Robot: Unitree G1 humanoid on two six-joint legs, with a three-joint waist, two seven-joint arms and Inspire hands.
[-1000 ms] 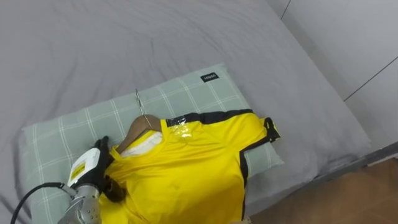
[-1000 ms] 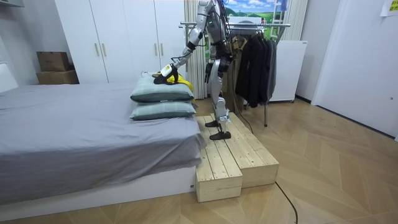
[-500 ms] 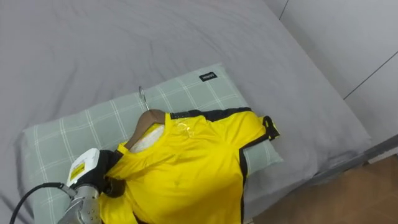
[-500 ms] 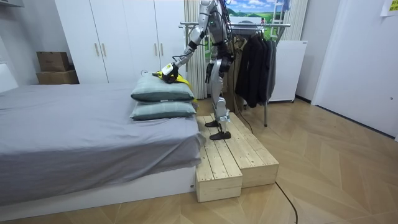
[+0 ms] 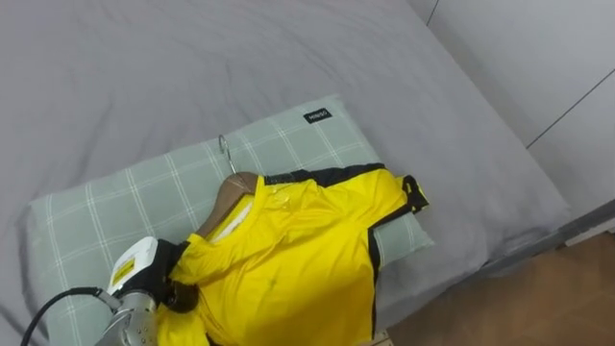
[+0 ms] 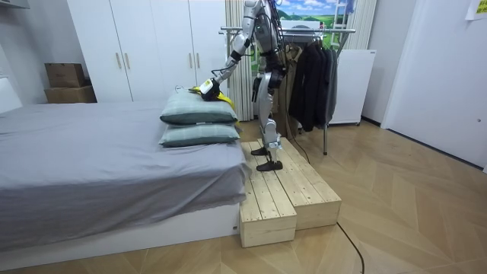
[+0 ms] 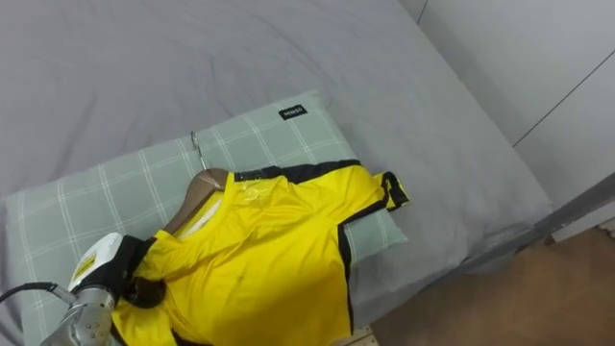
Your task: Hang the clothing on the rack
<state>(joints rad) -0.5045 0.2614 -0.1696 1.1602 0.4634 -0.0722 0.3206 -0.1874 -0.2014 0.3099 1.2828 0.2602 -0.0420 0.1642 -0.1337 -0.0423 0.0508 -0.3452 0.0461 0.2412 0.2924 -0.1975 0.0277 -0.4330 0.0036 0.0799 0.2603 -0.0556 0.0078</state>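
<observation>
While draped on a wooden hanger (image 5: 226, 197), the yellow shirt (image 5: 298, 250) lies across a green checked pillow (image 5: 125, 202) at the edge of the grey bed (image 5: 144, 67). Left robot hand (image 5: 159, 281): clenched on the shirt's shoulder at the hanger's end. Right robot hand (image 6: 254, 91): down by the robot's side, state cannot be told. Robot stands on a wooden platform (image 6: 281, 194) beside the bed.

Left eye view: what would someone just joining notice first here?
A bright yellow shirt on a wooden hanger lies across a green checked pillow on the grey bed. The left hand, at lower left, grips the shirt's shoulder. In the room view, the robot stands on a wooden platform between the bed and a clothes rack of dark garments.
</observation>
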